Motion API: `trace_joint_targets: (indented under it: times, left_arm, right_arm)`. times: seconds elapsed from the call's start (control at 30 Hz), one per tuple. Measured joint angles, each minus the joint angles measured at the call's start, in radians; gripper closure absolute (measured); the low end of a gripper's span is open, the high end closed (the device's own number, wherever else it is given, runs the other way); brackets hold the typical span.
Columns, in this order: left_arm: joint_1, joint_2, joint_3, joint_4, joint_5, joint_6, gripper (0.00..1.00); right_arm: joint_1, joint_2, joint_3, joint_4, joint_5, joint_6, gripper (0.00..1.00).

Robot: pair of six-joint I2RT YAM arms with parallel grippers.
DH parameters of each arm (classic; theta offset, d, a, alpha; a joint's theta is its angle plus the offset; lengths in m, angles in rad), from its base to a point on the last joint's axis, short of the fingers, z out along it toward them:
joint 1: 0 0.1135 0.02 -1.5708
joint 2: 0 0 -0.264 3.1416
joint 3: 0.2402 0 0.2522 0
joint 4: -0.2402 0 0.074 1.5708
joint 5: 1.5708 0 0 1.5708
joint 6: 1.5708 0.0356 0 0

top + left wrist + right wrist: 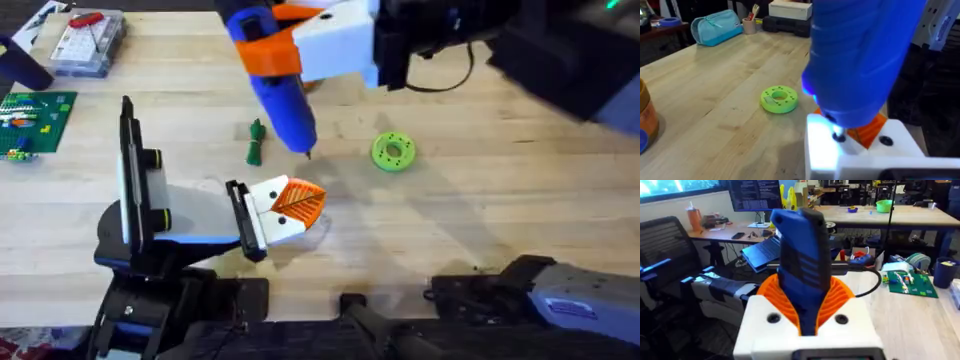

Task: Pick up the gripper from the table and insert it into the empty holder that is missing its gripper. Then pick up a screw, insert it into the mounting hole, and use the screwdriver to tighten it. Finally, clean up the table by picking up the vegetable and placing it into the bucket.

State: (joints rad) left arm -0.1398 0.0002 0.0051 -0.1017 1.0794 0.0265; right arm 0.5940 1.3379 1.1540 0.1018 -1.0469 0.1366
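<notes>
- Two arms are at work over the table (pixel 480 200). The right gripper (pixel 305 48) sits high at 12 o'clock in the overhead view, with its white fingers (pixel 765 325) and orange ribbed pads clamped on the screwdriver (pixel 282 100).
- From the right wrist, the blue body stands upright between the pads, held near its upper part.
- The screwdriver hangs bit-down and slightly tilted. In the overhead view its thin tip lies just beyond the holder (pixel 268 226), toward 12 o'clock.
- From the left wrist, the blue barrel looms close and the bit hovers clear of the top face of the white holder block. A dark mounting hole shows just beside the bit.
- The holder sits at table centre on the end of the white-and-black left arm (pixel 135 195), black backing plate behind it.
- The gripper (pixel 298 204), an orange ribbed wedge, is seated in the holder and points toward 3 o'clock. It also peeks out orange behind the bit in the left wrist view.
- Left gripper (pixel 283 212): cannot tell whether it is open or closed.
- The vegetable (pixel 256 142) lies on the bare wood at 11 o'clock from the holder, near the screwdriver but apart from it.
- A lime-green ring (pixel 392 152) lies flat at 2 o'clock from the holder, well clear of it.
- The bucket (pixel 645 120) is cut off at the edge of the left wrist view, orange-brown with a bit of blue.
- A clear parts box (pixel 88 42) with a red-handled tool (pixel 87 18) on top is at the table's 10 o'clock corner. A green circuit board (pixel 35 120) lies below it at 9 o'clock.
</notes>
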Motion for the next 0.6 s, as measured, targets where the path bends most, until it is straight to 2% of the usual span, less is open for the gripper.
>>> trace_joint_targets:
  times: [0.13,0.23,0.4,0.6]
  left_arm:
    - [0.0,0.0,0.0,0.0,0.0,0.0,0.985]
    - [0.0,0.0,0.0,-0.001,0.0,0.0,0.985]
    - [0.0,0.0,0.0,-0.001,0.0,0.0,0.985]
    - [0.0,0.0,0.0,-0.002,0.001,0.0,0.985]
  right_arm:
    - [-0.006,0.004,0.134,-0.347,0.167,-0.18,0.894]
    - [-0.006,0.004,0.234,-0.506,0.284,-0.301,0.894]
    - [-0.005,0.001,0.337,-0.628,0.497,-0.431,0.894]
    - [-0.006,0.002,0.347,-0.795,0.74,-0.483,0.894]
